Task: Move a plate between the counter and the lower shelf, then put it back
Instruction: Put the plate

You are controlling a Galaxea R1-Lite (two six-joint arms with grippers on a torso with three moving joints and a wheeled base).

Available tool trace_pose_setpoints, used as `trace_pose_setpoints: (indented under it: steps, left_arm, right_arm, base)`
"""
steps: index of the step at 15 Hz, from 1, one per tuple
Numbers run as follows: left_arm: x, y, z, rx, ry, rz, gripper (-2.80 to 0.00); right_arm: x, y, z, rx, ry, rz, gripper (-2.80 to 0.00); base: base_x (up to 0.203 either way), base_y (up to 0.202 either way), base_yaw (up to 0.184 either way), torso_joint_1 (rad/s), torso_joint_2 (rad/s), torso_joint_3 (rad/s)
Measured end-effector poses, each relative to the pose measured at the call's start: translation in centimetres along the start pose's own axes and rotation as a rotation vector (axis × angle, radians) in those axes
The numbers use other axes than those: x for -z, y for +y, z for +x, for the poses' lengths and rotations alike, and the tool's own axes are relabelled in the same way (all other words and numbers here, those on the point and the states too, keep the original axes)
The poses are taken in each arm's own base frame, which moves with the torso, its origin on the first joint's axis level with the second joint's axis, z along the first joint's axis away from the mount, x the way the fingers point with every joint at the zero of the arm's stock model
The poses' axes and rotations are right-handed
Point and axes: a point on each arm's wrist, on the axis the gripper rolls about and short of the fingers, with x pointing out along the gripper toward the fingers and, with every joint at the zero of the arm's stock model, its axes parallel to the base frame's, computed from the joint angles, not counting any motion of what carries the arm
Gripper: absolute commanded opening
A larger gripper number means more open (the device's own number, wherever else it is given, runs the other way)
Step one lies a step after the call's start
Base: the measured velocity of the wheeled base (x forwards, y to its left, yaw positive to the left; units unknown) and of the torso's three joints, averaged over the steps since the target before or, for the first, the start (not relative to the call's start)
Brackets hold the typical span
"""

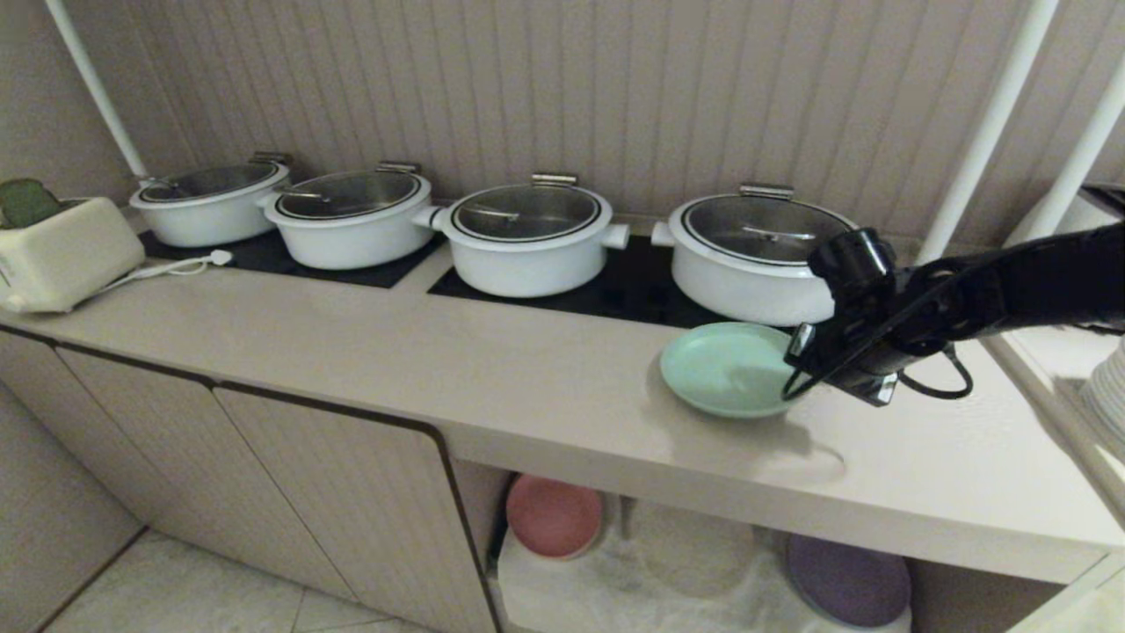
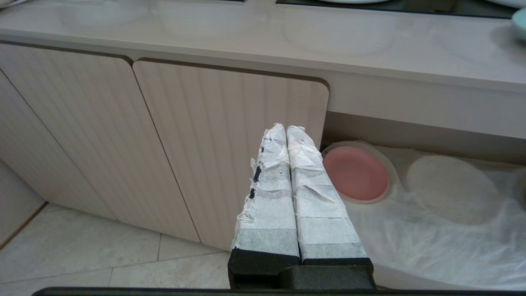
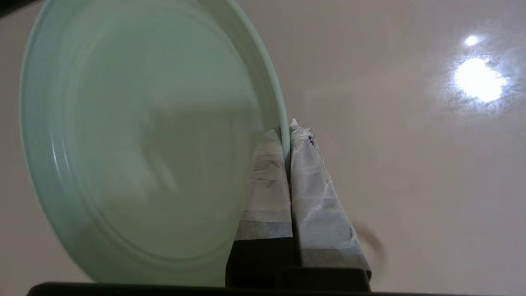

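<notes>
The mint-green plate (image 1: 725, 369) is at the right part of the beige counter (image 1: 439, 352), in front of the rightmost pot. My right gripper (image 1: 793, 374) reaches in from the right and is shut on the plate's right rim. In the right wrist view the rim of the plate (image 3: 144, 135) is pinched between the taped fingers of the right gripper (image 3: 287, 131), above the counter (image 3: 411, 164). I cannot tell whether the plate touches the counter. Below is the lower shelf (image 1: 668, 563) with its white cloth. My left gripper (image 2: 286, 129) hangs shut and empty before the cabinet doors.
Several white pots (image 1: 527, 233) with glass lids stand on black hob panels along the back. A cream appliance (image 1: 61, 255) sits far left. A pink plate (image 1: 554, 517) and a purple plate (image 1: 848, 580) lie on the shelf cloth. White poles (image 1: 993, 132) and stacked white plates (image 1: 1109, 391) are at right.
</notes>
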Motion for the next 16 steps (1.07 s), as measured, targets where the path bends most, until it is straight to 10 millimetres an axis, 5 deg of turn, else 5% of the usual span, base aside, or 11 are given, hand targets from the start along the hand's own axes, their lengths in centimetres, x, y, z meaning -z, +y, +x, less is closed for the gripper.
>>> trace_pose_setpoints:
  steps: [9, 10, 16]
  left_arm:
    - [0.0, 0.0, 0.0, 0.000, 0.000, 0.000, -2.80]
    - [0.0, 0.0, 0.0, 0.000, 0.000, 0.000, -2.80]
    - [0.0, 0.0, 0.0, 0.000, 0.000, 0.000, -2.80]
  right_arm:
    - [0.5, -0.2, 1.5, 0.028, 0.028, -0.006, -2.80]
    - [0.5, -0.2, 1.5, 0.028, 0.029, -0.007, 0.00]
    - [0.9, -0.6, 0.7, 0.039, 0.040, -0.021, 0.00]
  base:
    - [0.000, 0.000, 0.000, 0.000, 0.00, 0.000]
    - [0.000, 0.000, 0.000, 0.000, 0.00, 0.000]
    - [0.000, 0.000, 0.000, 0.000, 0.00, 0.000]
